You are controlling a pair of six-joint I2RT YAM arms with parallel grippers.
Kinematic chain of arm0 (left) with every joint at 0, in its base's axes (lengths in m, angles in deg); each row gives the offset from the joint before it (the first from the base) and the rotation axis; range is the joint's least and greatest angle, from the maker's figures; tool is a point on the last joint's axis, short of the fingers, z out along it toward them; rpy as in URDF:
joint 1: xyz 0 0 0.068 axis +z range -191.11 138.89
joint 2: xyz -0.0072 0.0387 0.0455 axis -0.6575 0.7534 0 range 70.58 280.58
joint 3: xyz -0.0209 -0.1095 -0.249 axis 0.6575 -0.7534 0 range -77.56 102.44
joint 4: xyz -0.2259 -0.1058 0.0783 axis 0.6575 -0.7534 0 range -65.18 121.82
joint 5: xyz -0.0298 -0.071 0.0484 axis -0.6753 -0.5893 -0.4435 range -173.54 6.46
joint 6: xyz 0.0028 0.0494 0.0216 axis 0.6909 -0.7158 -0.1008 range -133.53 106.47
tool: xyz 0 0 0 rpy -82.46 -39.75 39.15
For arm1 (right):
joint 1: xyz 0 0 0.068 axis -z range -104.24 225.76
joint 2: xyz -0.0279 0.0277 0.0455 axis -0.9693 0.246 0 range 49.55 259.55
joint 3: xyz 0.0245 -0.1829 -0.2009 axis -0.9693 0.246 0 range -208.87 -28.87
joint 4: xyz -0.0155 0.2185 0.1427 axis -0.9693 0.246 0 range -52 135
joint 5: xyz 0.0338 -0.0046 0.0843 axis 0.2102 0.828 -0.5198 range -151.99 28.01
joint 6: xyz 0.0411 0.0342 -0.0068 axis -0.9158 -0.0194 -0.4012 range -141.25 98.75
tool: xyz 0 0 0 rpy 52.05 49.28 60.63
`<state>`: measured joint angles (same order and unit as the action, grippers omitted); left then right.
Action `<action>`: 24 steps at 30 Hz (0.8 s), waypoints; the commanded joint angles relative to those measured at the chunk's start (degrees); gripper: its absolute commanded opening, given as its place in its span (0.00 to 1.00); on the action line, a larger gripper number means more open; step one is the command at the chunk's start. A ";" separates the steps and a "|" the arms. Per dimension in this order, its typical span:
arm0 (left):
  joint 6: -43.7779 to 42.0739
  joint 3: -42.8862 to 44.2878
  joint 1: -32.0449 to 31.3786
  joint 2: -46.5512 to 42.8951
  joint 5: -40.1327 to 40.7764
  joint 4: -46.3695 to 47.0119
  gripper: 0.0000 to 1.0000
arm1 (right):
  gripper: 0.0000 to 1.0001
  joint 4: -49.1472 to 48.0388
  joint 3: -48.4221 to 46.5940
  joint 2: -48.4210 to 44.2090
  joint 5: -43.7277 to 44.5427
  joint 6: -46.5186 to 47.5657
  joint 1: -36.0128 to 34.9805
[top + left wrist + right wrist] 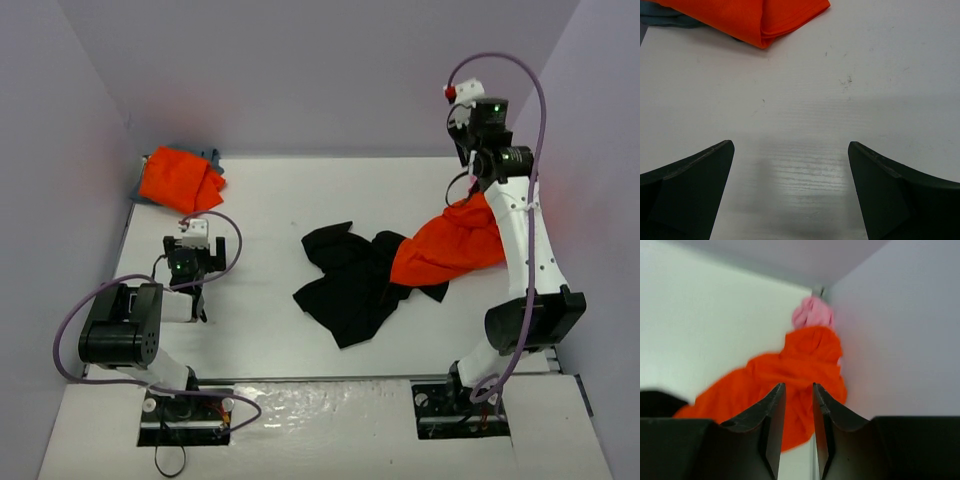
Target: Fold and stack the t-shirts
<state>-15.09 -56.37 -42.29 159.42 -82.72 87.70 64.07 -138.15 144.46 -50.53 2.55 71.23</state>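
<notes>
The left end effector [790,143] hung wide open and empty over the surface [805,100], and the right end effector [798,386], barely open, held nothing.

Top cam: high, behind the arm bases [185,410], looking down on the whole counter [270,200]. L wrist cam: close over the counter, facing past the L pincer [790,160] to the folded orange shirt [760,20] (far left in top view too). R wrist cam: raised, facing the far-right corner, R pincer [799,395] framing the loose orange shirt [805,365], shared w/ top.
</notes>
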 commanded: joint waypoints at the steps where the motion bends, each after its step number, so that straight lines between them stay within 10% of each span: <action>1: -0.46 1.40 0.53 -1.39 -0.82 3.59 0.97 | 0.21 5.11 13.13 -4.17 -1.00 -0.50 2.07; 3: -0.46 1.40 0.58 -1.47 -0.82 3.56 0.97 | 0.00 6.83 16.92 -5.47 -1.48 -0.90 2.13; 24: -0.28 1.49 0.82 -1.39 -2.42 3.52 0.97 | 0.00 12.07 32.31 5.23 -14.75 -4.26 2.25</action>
<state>-15.07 -56.37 -41.80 159.42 -84.19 87.68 75.55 -106.19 146.80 -62.41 -0.81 73.47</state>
